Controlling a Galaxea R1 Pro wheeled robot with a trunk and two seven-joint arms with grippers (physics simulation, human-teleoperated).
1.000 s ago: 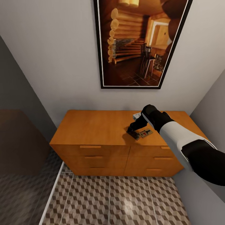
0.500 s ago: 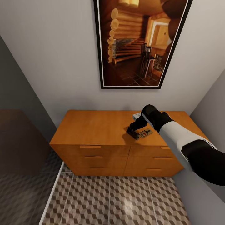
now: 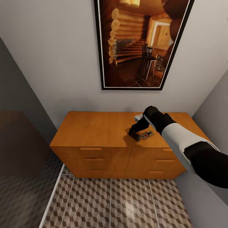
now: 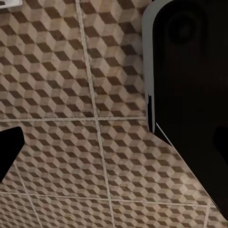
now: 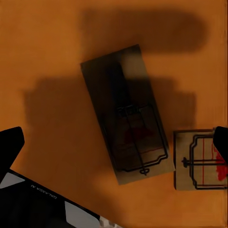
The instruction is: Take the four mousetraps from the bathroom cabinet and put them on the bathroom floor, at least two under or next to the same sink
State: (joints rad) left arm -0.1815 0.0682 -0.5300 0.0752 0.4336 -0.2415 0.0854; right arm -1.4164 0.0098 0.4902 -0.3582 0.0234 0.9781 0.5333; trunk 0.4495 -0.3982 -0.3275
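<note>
The cabinet (image 3: 95, 129) stands against the wall under a large picture. Two mousetraps lie side by side on its top toward the right: one in shadow (image 3: 138, 136) (image 5: 126, 114), and a lighter one (image 3: 147, 135) (image 5: 199, 159) just beside it. My right gripper (image 3: 134, 131) (image 5: 115, 142) hangs open right above the shadowed mousetrap, with a fingertip showing on either side and nothing held. My left gripper (image 4: 114, 145) is open over the bathroom floor (image 4: 71, 95) (image 3: 110, 202), holding nothing.
A small pale part of my own arm shows behind my right wrist. A grey wall (image 3: 215, 101) closes in on the right. A dark partition (image 3: 19, 145) and a white floor edge (image 3: 52, 199) stand at the left.
The head view has shifted very slightly. My right gripper and the mousetraps stand where they were.
</note>
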